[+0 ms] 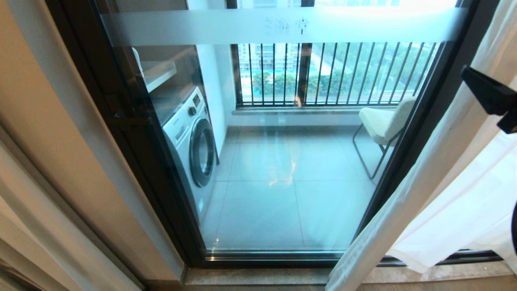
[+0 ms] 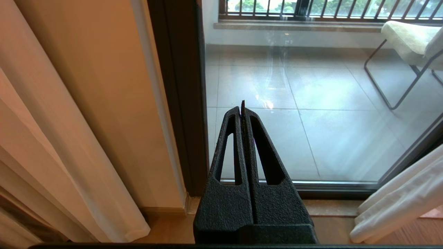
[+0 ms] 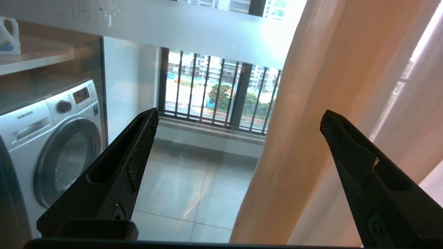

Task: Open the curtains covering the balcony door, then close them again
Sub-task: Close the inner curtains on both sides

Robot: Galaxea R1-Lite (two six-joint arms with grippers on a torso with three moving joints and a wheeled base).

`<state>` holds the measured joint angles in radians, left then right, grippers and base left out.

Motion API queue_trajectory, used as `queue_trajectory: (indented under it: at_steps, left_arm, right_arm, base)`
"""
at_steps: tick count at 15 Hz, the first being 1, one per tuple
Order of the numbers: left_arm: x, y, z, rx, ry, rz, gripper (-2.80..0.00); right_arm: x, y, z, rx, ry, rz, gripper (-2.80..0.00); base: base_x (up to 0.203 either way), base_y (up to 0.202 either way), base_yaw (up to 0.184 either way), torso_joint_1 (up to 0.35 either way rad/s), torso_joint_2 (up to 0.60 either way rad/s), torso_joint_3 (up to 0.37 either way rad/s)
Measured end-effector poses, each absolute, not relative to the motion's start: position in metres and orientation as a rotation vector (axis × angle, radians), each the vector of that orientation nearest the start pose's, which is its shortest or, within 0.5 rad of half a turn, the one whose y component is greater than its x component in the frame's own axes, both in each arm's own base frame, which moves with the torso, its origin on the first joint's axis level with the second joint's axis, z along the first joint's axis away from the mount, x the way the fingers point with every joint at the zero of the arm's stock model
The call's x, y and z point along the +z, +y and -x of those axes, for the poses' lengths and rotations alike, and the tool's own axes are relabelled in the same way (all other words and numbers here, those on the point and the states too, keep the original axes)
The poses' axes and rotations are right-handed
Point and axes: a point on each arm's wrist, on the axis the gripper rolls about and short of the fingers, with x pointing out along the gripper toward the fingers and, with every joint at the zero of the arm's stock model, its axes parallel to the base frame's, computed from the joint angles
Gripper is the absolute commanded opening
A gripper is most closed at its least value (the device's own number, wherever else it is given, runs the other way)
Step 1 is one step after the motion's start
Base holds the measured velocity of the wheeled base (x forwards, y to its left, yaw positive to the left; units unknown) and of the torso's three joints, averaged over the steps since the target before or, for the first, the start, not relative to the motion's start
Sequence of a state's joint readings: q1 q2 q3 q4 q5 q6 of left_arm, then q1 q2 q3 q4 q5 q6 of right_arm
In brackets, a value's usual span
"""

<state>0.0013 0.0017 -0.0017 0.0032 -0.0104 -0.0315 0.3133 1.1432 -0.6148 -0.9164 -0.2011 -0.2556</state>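
While spread wide, right claw holds nothing; curtains near.

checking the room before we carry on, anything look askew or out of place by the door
Nothing looks damaged. The sheer white curtain hangs slanted across the right edge of the dark-framed glass balcony door, its hem bunched by the sill.

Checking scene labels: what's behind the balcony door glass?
Through the balcony door: a washing machine under a shelf, a pale chair, tiled floor, railing. The curtains hide the right side.
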Motion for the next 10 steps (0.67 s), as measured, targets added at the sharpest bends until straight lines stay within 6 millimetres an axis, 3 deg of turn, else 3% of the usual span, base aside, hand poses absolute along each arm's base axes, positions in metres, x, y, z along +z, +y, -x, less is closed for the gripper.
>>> queue_trajectory:
  at_steps: [10]
  left_arm:
    - [0.076, 0.000, 0.023, -0.010, 0.003, 0.031, -2.80]
  right_arm:
    - [0.256, 0.017, -0.095, -0.040, -0.386, 0.257, 0.00]
  base:
    - [0.000, 0.000, 0.000, 0.000, 0.00, 0.000]
